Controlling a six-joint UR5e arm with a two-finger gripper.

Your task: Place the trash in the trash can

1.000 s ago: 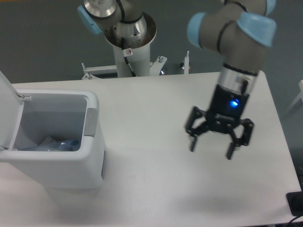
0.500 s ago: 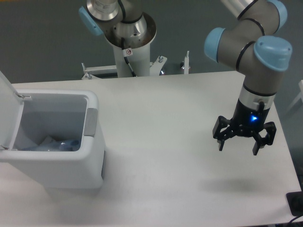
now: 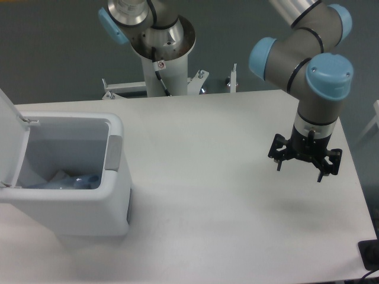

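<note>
The gripper [image 3: 299,167] hangs over the table [image 3: 207,177] at about 3 o'clock in the picture. Its two black fingers [image 3: 279,161] are spread wide apart, and nothing is between them. It points down at the white top but does not touch it. A soft shadow lies on the table under it, toward 6 o'clock.

The arm [image 3: 308,65] above the gripper is grey with light blue caps. It comes in from 1 o'clock. Its round base [image 3: 160,41] stands behind the table at 12 o'clock.

The trash can [image 3: 77,177] sits at 9 o'clock, well apart from the gripper. It is a big white box with round corners. A grey tab [image 3: 113,152] is on its rim, on the side that faces the gripper. Its white lid [image 3: 10,139] stands open at the far left edge.

Inside the trash can, near the bottom, lies the clear bottle [image 3: 71,182]. It looks pale blue in there, and most of it is hidden by the wall of the can. Touching it is a crumpled white bit, the wrapper [image 3: 58,176]. Its colours are too small to tell.

A dark thing [image 3: 370,254] with a cord sits at the corner at 5 o'clock.
</note>
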